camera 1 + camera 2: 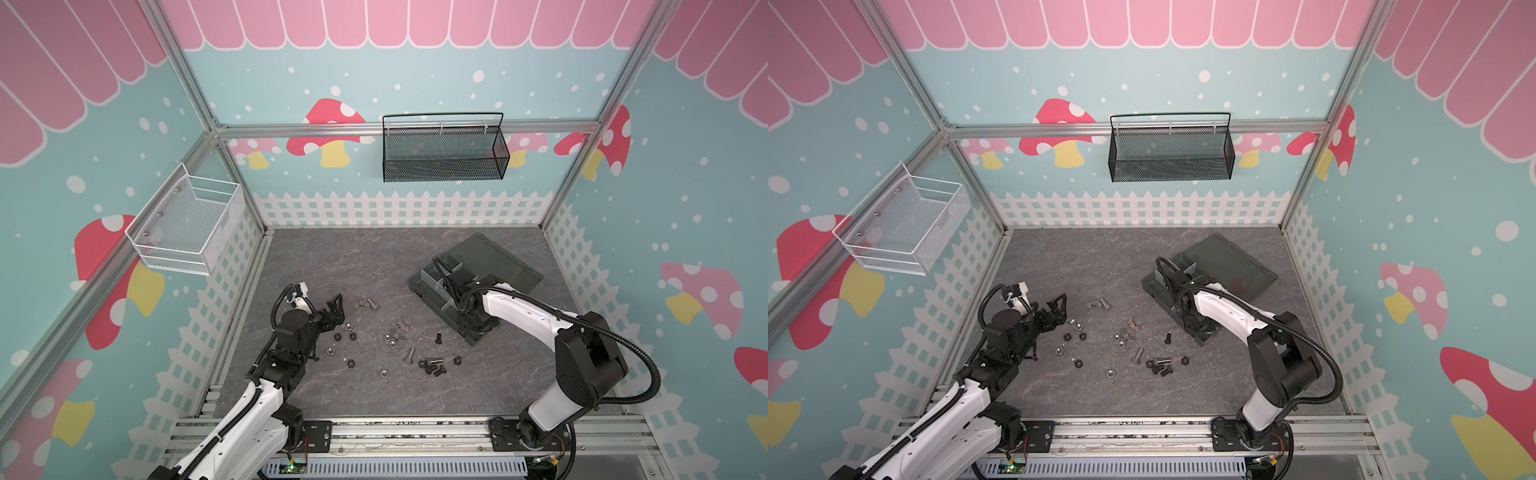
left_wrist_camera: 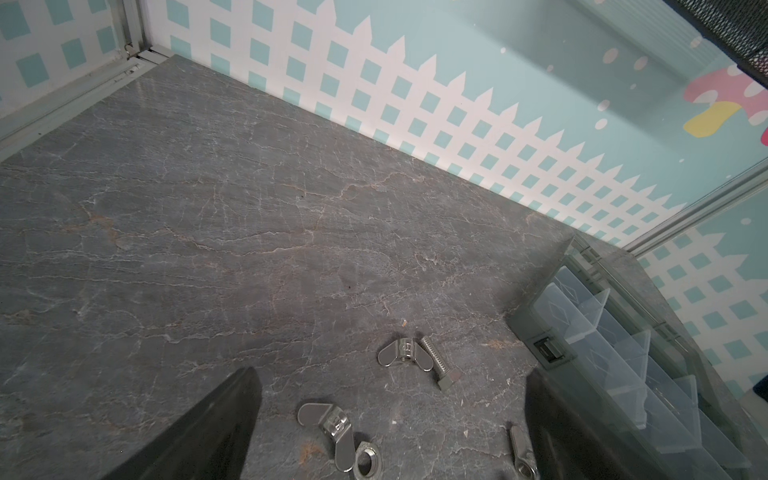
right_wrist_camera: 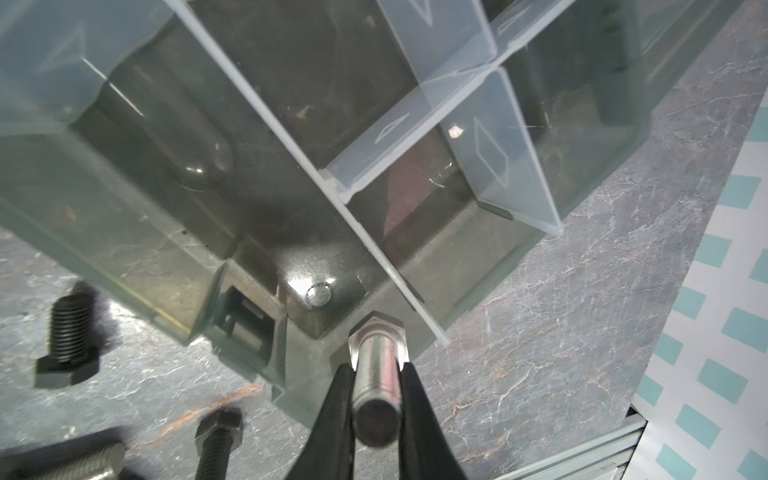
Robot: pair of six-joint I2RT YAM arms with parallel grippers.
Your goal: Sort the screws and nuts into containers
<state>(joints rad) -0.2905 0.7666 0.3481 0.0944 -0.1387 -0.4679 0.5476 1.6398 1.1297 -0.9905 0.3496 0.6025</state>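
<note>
One silver screw (image 3: 376, 357) pinched in right gripper (image 3: 377, 370) at organizer box (image 3: 104, 249) corner; left gripper (image 1: 336, 309) gapes empty; remaining screws (image 1: 438, 338), nuts (image 1: 383, 373) loose beside box.

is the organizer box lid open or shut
Open: the lid lies folded back behind the organizer box, clear dividers exposed.

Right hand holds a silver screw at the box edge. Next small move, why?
Probably open the right hand so the silver screw drops into the corner compartment of the organizer box: its head seems to hang inside the rim, over that compartment.
</note>
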